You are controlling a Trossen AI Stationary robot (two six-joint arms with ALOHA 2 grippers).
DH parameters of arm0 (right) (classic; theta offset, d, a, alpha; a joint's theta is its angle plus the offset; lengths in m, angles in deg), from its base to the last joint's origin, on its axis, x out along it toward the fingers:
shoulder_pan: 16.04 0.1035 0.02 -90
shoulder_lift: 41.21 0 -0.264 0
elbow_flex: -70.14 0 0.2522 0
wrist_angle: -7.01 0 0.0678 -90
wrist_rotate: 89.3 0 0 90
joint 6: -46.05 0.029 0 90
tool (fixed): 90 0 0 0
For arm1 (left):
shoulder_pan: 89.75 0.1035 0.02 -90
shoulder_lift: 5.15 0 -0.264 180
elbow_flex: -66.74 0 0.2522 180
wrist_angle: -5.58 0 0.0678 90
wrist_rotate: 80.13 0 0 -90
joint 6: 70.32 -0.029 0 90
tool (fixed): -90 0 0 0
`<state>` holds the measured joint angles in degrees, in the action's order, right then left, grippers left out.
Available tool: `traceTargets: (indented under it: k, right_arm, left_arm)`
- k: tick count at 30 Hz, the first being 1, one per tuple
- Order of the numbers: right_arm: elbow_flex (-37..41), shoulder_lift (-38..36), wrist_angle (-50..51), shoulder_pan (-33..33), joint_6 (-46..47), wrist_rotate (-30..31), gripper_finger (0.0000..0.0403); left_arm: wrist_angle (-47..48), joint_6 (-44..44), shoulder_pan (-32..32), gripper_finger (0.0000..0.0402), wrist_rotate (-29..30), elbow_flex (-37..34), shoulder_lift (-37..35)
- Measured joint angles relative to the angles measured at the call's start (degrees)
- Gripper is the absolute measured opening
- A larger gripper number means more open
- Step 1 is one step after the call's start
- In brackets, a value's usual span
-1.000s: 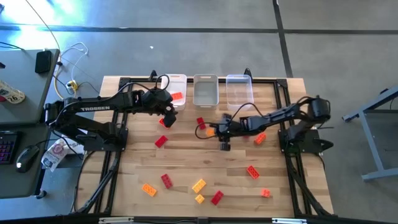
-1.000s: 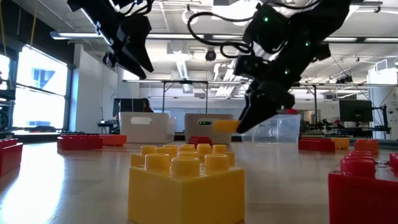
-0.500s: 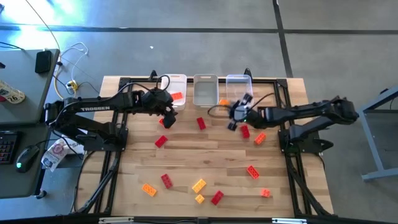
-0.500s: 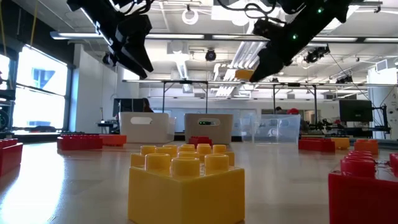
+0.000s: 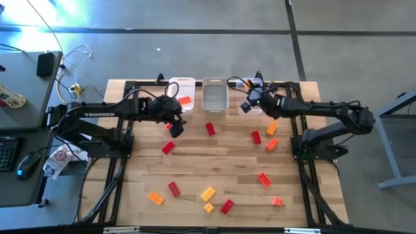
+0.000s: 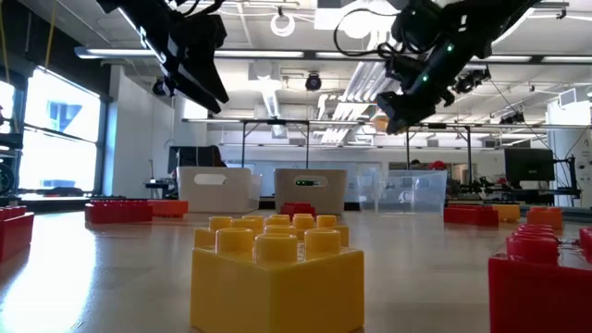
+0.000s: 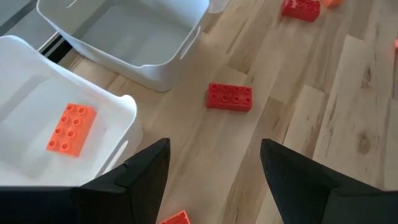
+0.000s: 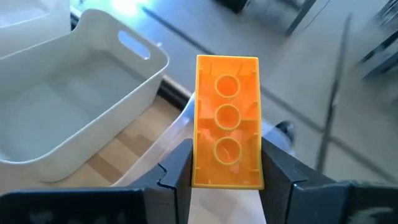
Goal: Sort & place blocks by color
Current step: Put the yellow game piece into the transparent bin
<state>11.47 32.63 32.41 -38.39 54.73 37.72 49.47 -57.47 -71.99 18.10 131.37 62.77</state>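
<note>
Wooden worktop (image 5: 214, 162), strewn with red and orange bricks. Right hand (image 8: 227, 177) pinched an orange brick (image 8: 227, 121), raised above the clear bin (image 5: 249, 91) at the row's right end, beside the middle bin (image 5: 214, 95). Left hand (image 7: 211, 171) hung spread near the left bin (image 7: 37, 134), which held an orange-red brick (image 7: 71, 129); red brick (image 7: 229, 97) lay just beyond.

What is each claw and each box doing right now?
Left gripper: fingers open, holding nothing, beside the left bin.
Right gripper: shut on an orange-yellow block, above the clear bin.
Left bin: holds one orange-red block.
Middle bin: looks empty.
Clear bin: contents unclear.
</note>
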Motion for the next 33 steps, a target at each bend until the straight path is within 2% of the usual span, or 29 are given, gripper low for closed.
traceTargets:
  k: [12, 21, 25, 29, 33]
  right_arm:
    - [0.0, 7.6, 2.6, -7.7, 8.0, -14.6, 0.0113]
    - [0.0, 12.0, 2.9, -9.1, 9.3, -18.4, 0.0114]
    - [0.0, 12.4, 3.6, -9.2, 9.3, -18.9, 0.0148]
    - [0.0, 12.3, 3.6, -9.1, 9.0, -18.6, 0.0192]
    - [0.0, 12.2, 3.6, -9.1, 9.4, -19.6, 0.0215]
  left_arm:
    - [0.0, -0.5, -2.2, 0.0237, 0.1, 0.0, 0.0]
    - [0.1, -1.5, -5.5, 0.0237, -0.1, 0.0, 0.0]
    - [0.2, -2.5, -7.7, 0.0237, -1.4, 0.0, 0.0]
    - [0.3, -4.0, -10.2, 0.0237, -5.5, 0.0, 0.0]
    - [0.3, -6.2, -13.1, 0.0237, -8.0, 0.0, 0.0]
